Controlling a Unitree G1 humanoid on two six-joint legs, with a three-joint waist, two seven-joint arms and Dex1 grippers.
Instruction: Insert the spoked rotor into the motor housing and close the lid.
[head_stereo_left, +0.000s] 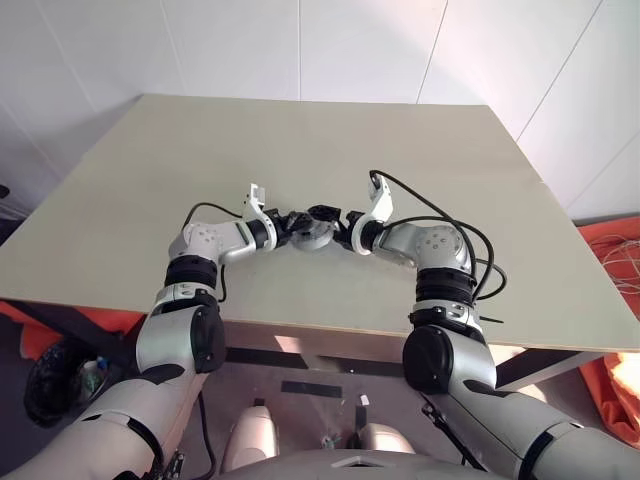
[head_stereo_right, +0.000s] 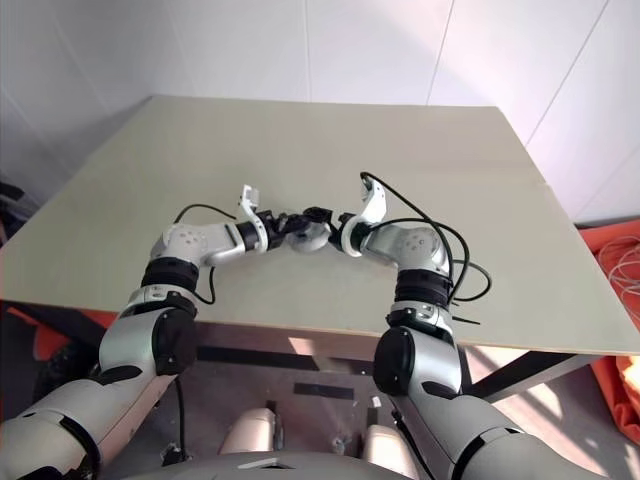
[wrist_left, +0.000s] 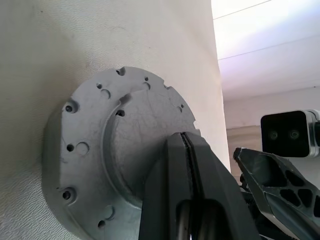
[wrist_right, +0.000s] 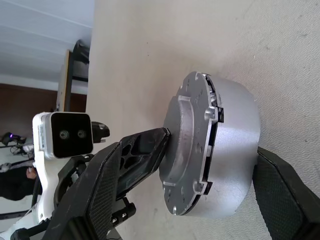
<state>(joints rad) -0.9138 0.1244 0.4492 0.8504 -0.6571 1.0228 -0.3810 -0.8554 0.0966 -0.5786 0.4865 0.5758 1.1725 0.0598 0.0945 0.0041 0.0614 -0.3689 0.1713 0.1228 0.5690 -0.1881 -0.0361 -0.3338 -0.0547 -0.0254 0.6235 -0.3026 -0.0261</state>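
Note:
The motor housing (wrist_right: 235, 145) is a short silver cylinder standing mid-table (head_stereo_left: 315, 237). A grey metal lid (wrist_left: 100, 145) with small holes lies on top of it, and a dark gap shows between lid and body on one side. My left gripper (wrist_left: 186, 137) is shut, its two fingers pressed together with the tips resting on the lid. My right gripper (head_stereo_left: 333, 218) is open, one finger (wrist_right: 285, 195) on each side of the housing. The spoked rotor is hidden.
The beige table (head_stereo_left: 300, 140) stretches wide behind and to both sides of the housing, and its front edge runs just below my forearms. A black cable (head_stereo_left: 480, 262) loops off the right forearm. Orange material (head_stereo_left: 610, 245) lies on the floor at the right.

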